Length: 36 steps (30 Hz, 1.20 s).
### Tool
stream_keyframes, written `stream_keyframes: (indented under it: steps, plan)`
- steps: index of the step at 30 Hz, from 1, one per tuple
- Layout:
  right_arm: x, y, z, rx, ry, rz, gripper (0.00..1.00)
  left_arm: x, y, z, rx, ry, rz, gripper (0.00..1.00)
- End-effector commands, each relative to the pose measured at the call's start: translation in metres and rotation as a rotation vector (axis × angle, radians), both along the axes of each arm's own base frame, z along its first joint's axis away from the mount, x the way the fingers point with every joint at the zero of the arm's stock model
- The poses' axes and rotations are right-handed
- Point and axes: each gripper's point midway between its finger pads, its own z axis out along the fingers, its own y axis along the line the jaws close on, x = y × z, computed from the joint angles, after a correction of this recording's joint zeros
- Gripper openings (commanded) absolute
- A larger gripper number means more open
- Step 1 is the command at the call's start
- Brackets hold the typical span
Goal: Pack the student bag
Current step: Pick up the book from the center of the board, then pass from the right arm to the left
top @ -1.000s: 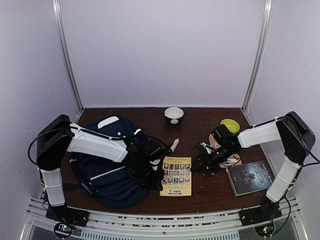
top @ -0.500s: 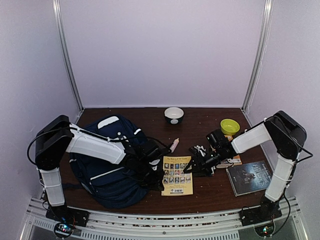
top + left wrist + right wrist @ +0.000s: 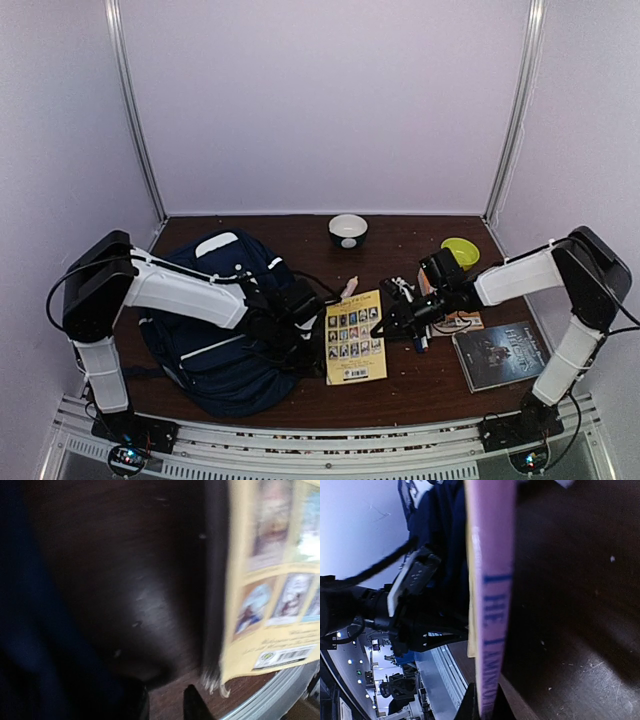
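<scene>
My right end effector (image 3: pixel 382 323) clamps one yellow book (image 3: pixel 354 340); my left end effector (image 3: pixel 167 705) gapes slightly, empty, beside one student bag (image 3: pixel 208 362), lower left.

Blue capital letters run along the lilac spine (image 3: pixel 490 605) of the yellow book (image 3: pixel 355 337). I can read "HE" and after it "TAMIN"; the other letters are cut off or too blurred. Near the lower edge of its cover there is a white barcode (image 3: pixel 285 656) with a few lines of small print above it, and these are not readable. The dark book (image 3: pixel 497 353) on the right side of the worktop (image 3: pixel 420 390) carries a pale title, too small to read.
</scene>
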Motion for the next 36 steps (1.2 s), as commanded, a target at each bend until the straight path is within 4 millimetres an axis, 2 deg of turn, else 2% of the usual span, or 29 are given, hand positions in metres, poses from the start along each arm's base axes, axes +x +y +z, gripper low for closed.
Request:
stream_keyframes:
  steps: [1,3,8,11,14,15,18,21,25,29,31,36]
  plan:
    - [0.016,-0.009,0.063,0.031,-0.251,0.054,0.0,0.024,0.041,0.032,0.143,-0.171,0.032,0.33]
    - [0.02,-0.016,0.081,0.017,-0.335,0.071,0.0,0.038,0.041,0.064,0.123,-0.267,0.037,0.41]
    - [0.029,-0.029,0.118,-0.014,-0.524,0.108,0.0,0.07,0.025,0.148,-0.013,-0.546,-0.008,0.59]
    - [0.032,-0.03,0.141,-0.002,-0.601,0.122,0.0,0.083,0.02,0.194,-0.125,-0.718,0.001,0.78]
    - [0.031,-0.027,0.162,0.059,-0.633,0.123,0.0,0.088,0.015,0.227,-0.253,-0.846,0.003,0.94]
    - [0.029,-0.025,0.169,0.083,-0.634,0.124,0.0,0.089,0.013,0.234,-0.292,-0.87,0.002,0.94]
    - [0.028,-0.02,0.186,0.148,-0.627,0.119,0.0,0.095,0.008,0.244,-0.362,-0.896,0.013,0.95]
    - [0.026,-0.014,0.203,0.23,-0.61,0.12,0.0,0.1,-0.007,0.251,-0.389,-0.902,-0.013,0.95]
    - [0.024,-0.009,0.226,0.328,-0.605,0.116,0.0,0.102,-0.023,0.243,-0.421,-0.888,-0.038,0.97]
    - [0.022,-0.007,0.243,0.391,-0.609,0.115,0.0,0.099,-0.03,0.239,-0.49,-0.863,-0.046,0.95]
    - [0.021,-0.007,0.247,0.406,-0.61,0.112,0.0,0.095,-0.035,0.241,-0.54,-0.846,-0.078,0.87]
    - [0.025,-0.009,0.25,0.4,-0.642,0.092,0.0,0.084,-0.04,0.245,-0.737,-0.76,-0.133,0.52]
